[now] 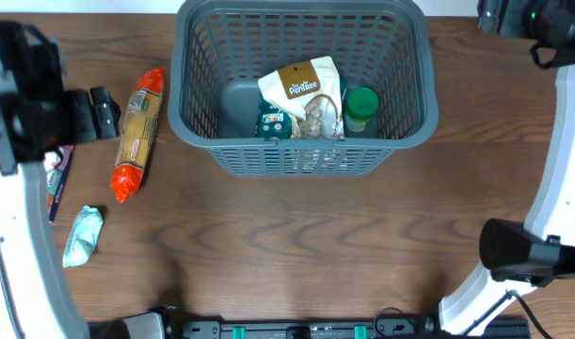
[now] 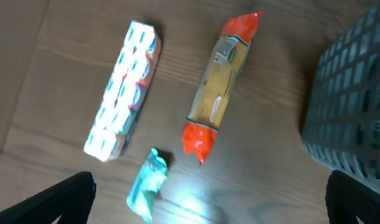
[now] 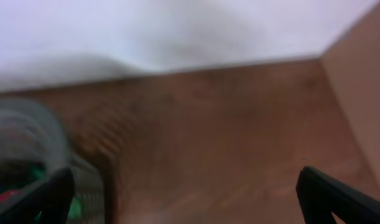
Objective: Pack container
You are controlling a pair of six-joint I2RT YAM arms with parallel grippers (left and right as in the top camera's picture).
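Grey slotted container (image 1: 301, 155) sits at the bench's far edge, so the left gripper (image 2: 209, 182), jaws spread, should close squarely across the middle of the orange-ended pasta packet (image 1: 138, 132) near the left edge.

Wood-grain counter (image 1: 296, 245), left side: long clear packet with orange ends (image 1: 138, 134), lying lengthwise. Small crumpled teal pouch (image 1: 83, 235) near its lower end, apart. White-and-blue patterned box (image 2: 123, 88) beside packet, not touching.

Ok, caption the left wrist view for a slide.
Open left gripper above orange-ended packet, patterned box, teal wrapper, beside container.
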